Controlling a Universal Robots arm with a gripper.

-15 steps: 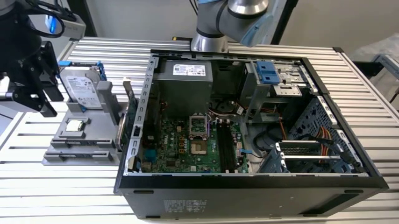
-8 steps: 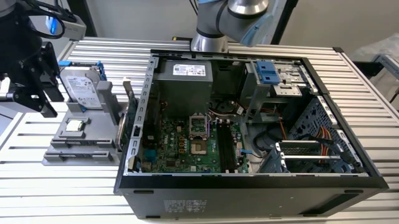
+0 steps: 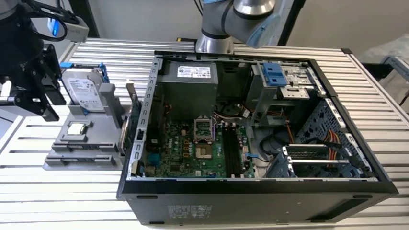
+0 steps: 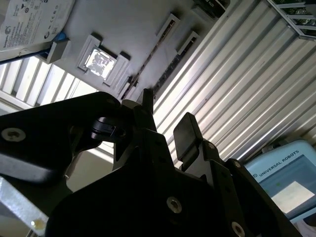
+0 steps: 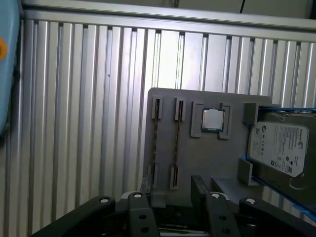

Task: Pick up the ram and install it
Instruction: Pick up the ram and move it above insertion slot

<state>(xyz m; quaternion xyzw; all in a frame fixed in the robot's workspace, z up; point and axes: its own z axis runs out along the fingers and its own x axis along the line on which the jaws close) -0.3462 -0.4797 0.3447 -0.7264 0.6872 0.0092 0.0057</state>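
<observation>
Black gripper [image 5: 172, 183] hovering, fingers [image 5: 200, 190] spread, by grey slotted holder [image 5: 197, 158], silver chip [image 5: 213, 119] and hard drive [image 5: 276, 143] sitting beside thin dark ram stick [image 5: 177, 143], running lengthwise toward fingers

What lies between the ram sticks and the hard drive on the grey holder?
A small square chip sits in the grey holder between the nearer ram stick and the hard drive, as the first wrist view shows.

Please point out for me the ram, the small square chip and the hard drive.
ram [image 5: 176, 143]: first wrist view, on its thin edge, midway along.
square chip [image 5: 213, 119]: first wrist view, middle of its silver top.
hard drive [image 5: 276, 145]: first wrist view, on its pale label.
</observation>
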